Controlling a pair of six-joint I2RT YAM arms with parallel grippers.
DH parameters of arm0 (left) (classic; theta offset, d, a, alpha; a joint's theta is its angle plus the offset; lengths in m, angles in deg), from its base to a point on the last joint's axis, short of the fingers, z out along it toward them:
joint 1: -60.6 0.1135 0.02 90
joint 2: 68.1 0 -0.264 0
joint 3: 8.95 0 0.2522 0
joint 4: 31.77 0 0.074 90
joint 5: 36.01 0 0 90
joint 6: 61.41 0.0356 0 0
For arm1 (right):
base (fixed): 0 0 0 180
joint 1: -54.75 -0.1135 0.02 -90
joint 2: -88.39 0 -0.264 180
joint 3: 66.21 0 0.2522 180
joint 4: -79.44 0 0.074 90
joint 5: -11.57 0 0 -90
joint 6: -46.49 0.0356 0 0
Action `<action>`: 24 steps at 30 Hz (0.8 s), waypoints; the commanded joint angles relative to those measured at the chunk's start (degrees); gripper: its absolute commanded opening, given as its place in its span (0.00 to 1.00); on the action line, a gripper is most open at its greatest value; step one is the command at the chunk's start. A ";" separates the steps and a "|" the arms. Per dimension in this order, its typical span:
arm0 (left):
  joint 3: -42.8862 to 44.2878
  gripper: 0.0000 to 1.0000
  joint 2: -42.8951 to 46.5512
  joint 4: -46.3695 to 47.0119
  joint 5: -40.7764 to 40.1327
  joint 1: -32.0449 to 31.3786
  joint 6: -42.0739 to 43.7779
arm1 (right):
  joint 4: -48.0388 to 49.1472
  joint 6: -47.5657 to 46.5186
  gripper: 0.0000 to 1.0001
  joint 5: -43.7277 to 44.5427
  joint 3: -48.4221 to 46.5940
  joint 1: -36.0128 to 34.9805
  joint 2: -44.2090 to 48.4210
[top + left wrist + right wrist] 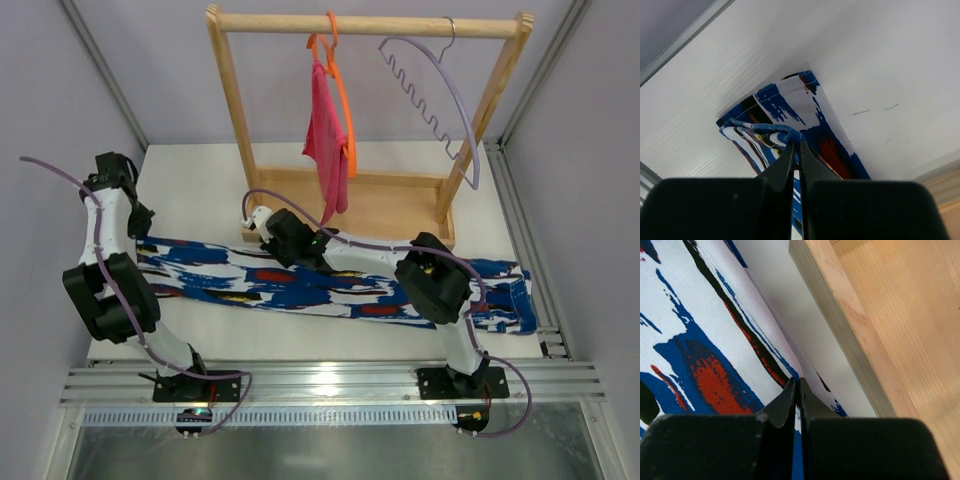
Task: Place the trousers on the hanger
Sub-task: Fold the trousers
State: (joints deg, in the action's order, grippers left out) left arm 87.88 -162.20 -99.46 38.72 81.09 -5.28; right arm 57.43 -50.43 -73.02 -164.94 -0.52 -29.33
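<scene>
The trousers [330,285], printed blue, white, red and black, lie flat and stretched across the table from left to right. My left gripper [143,238] is at their left end, shut on a bunched fold of the cloth edge [790,107], fingertips together [796,142]. My right gripper [256,224] is at the trousers' far edge, just in front of the rack's base, shut on that edge [798,381]; the print fills the left of its wrist view [695,340]. The lilac hanger [430,90] hangs empty by its metal hook on the rack's top rail, far right.
A wooden clothes rack [370,22] stands at the back of the table; its base board [880,315] lies close beside my right gripper. An orange hanger with pink cloth [330,150] hangs at the rail's middle. Grey walls close in both sides.
</scene>
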 commanded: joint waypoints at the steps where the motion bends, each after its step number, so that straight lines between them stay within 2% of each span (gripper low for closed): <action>1: 2.62 0.00 -6.15 0.85 -1.43 -0.45 2.14 | 2.01 1.20 0.04 2.23 0.33 0.33 -0.76; 4: 5.26 0.01 -10.12 -1.35 -3.36 -0.54 3.19 | 1.84 1.38 0.04 5.13 0.33 0.33 -1.47; 5: 5.52 0.03 -12.31 -1.35 -5.11 -0.54 3.45 | 1.83 1.55 0.04 6.01 0.50 0.25 -1.56; 6: 6.22 0.11 -13.46 -1.26 -5.56 -0.45 3.81 | 2.18 1.73 0.04 6.97 0.51 0.33 -1.56; 8: 8.94 0.17 -16.88 -1.44 -5.56 -0.54 4.59 | 2.63 2.43 0.04 8.56 0.77 0.25 -1.47; 9: 9.82 0.26 -17.77 -3.09 -6.00 -0.54 4.51 | 2.54 2.87 0.04 8.74 0.60 0.25 -1.38; 12: 9.49 0.49 -15.86 -2.94 -8.28 -0.54 3.64 | 2.45 4.01 0.04 9.09 0.07 0.25 -1.12; 13: 8.35 0.52 -14.80 -2.59 -9.51 -0.45 3.28 | 2.28 4.28 0.04 9.18 -0.46 0.25 -1.20; 18: -3.16 0.57 -3.48 1.02 -15.31 0.07 1.70 | 2.01 4.19 0.04 8.48 -1.69 0.16 -1.56; 24: -12.39 0.58 1.38 2.78 -12.60 2.80 1.00 | 1.92 4.98 0.04 4.88 -2.83 0.25 -1.56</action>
State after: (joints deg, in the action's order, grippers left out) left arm 78.96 -162.11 -98.89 26.92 82.49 -2.92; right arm 57.89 -46.52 -67.16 -165.07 -0.54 -31.03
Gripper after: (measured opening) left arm 0.577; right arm 0.044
